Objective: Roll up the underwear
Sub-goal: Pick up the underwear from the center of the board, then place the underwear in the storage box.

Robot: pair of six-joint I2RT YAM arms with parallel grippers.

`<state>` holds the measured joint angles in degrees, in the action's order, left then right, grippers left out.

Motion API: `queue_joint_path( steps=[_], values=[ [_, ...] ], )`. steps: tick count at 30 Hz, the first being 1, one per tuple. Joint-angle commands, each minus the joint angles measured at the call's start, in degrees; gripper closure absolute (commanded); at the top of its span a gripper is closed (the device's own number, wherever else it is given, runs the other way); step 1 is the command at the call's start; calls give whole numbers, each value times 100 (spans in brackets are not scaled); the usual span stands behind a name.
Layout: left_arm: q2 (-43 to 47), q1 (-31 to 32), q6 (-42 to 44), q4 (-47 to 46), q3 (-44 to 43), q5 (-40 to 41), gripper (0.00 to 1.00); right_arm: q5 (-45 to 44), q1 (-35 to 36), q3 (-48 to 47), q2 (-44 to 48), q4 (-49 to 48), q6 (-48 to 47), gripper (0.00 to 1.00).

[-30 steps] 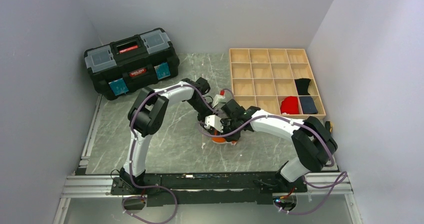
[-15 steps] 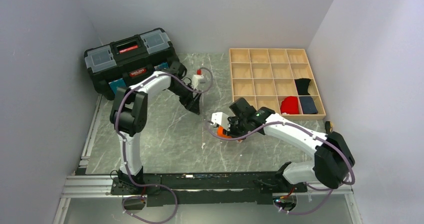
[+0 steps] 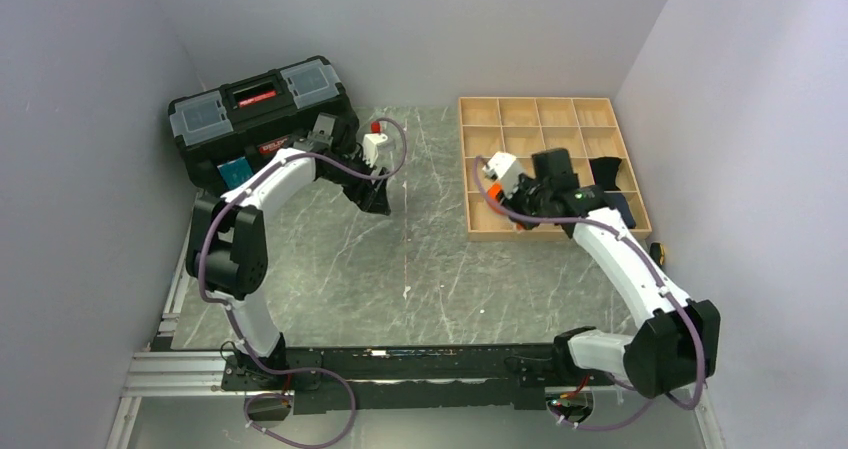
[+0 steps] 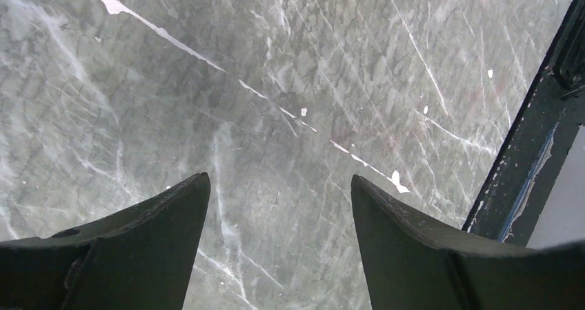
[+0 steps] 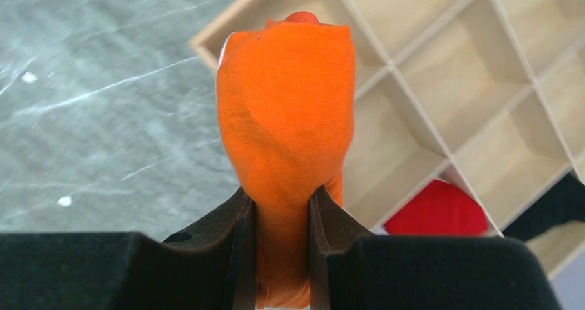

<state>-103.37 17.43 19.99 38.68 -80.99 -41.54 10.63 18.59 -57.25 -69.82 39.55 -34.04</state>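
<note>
Toolbox (image 3: 262, 119) is sitting shut at the far left, so I can't tell what's inside. The wooden tray (image 3: 520, 144) is lying at the far right, most cells bare. A black bundle (image 3: 605, 172) and a navy bundle (image 3: 622, 209) are filling two cells on its right side, and a red bundle (image 5: 437, 210) is sitting in a near cell next to them. My right arm is blocking some near cells from above.

My right gripper (image 5: 281, 210) is pinching the underwear (image 5: 286, 130), bunched into a fat orange roll, and holding it in the air over the tray's near-left part.

My left gripper (image 4: 279, 182) is hovering wide open over the table (image 3: 400, 269) just in front of the toolbox, gripping nothing.
</note>
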Motion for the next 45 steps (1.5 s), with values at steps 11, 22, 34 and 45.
queue_joint_path(
  steps=[11, 22, 34, 45],
  values=[
    [804, 15, -44, -154, 431, 108, 21, -474, -2290, -2329, -2121, -466, 860, 100],
    [754, 13, -67, -122, 426, -75, 22, -659, -2873, -3800, -3945, -58, 1058, 100],
    [685, 15, -106, -91, 415, -208, 23, -724, -2874, -4287, -4920, 43, 1462, 100],
    [617, 15, -102, -51, 408, -310, 24, -777, -2878, -4121, -5143, 122, 1568, 100]
  ],
)
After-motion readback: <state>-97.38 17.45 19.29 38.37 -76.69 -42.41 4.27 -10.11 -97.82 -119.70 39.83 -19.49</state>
